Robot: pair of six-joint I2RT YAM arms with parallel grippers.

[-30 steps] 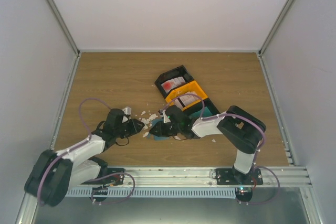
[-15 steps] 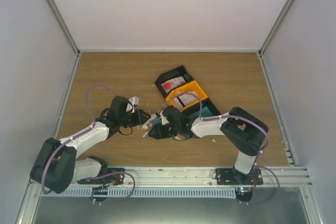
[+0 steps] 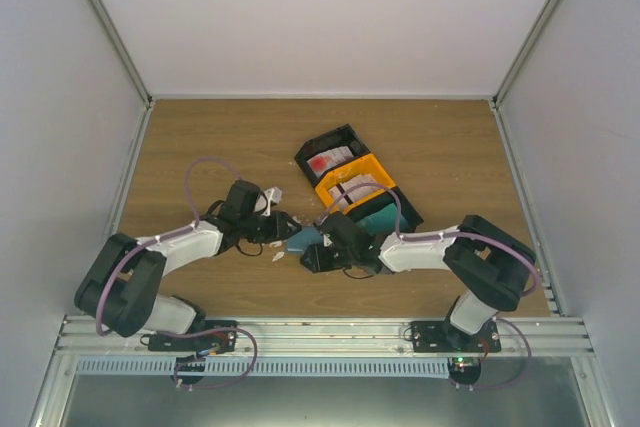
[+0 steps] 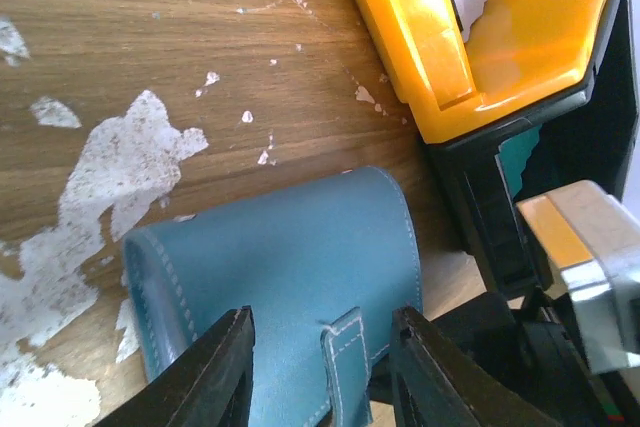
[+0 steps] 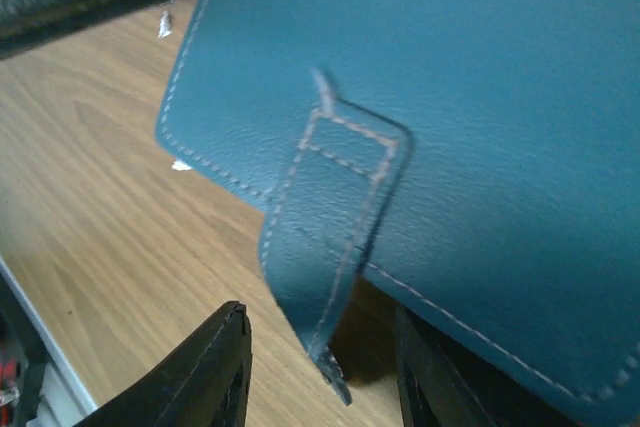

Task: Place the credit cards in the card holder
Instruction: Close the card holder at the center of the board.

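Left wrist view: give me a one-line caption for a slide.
Left gripper with fingers apart above the teal card holder, beside the orange tray on the scuffed wooden table.

Stitched matt leather card holder (image 4: pixel 290 257), glossy orange plastic tray (image 4: pixel 430 47)

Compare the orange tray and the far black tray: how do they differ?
The orange tray lies nearer the arms; the far black tray sits behind it. The orange tray holds a whitish card, the far black tray a red-and-white card. Both are open-topped, set side by side.
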